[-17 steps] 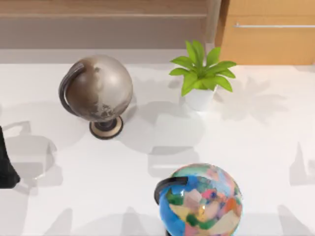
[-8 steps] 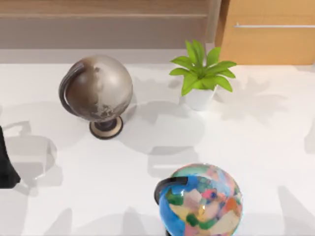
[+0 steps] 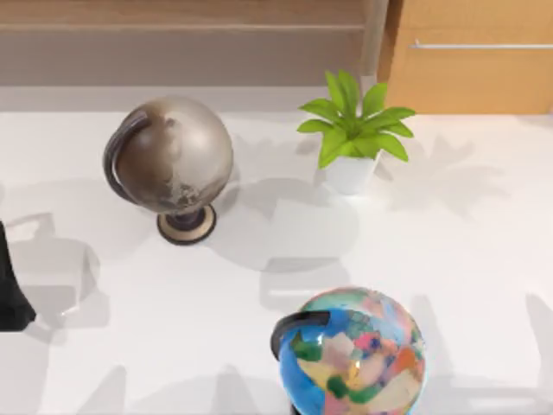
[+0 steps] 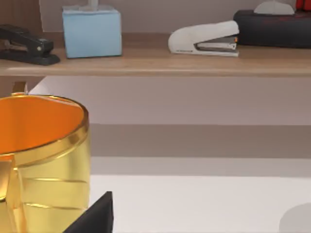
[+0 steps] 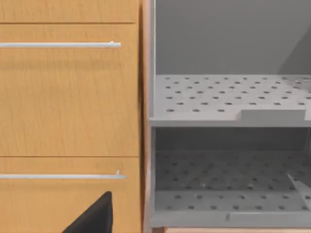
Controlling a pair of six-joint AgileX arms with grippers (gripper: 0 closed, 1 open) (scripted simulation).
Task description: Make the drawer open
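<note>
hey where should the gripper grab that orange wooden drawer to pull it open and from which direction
Grip the thin silver bar handle on the drawer front. It runs horizontally and stands off the flat wood, so I'd come straight at the front with one finger above the bar and one below, near its middle, then pull straight back. The closed front seems to offer no other hold.

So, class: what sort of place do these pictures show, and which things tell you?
Probably an office or study desk. On the white table stand a grey globe, a colourful globe and a potted plant; a shelf holds staplers, and a wooden drawer stands behind.
</note>
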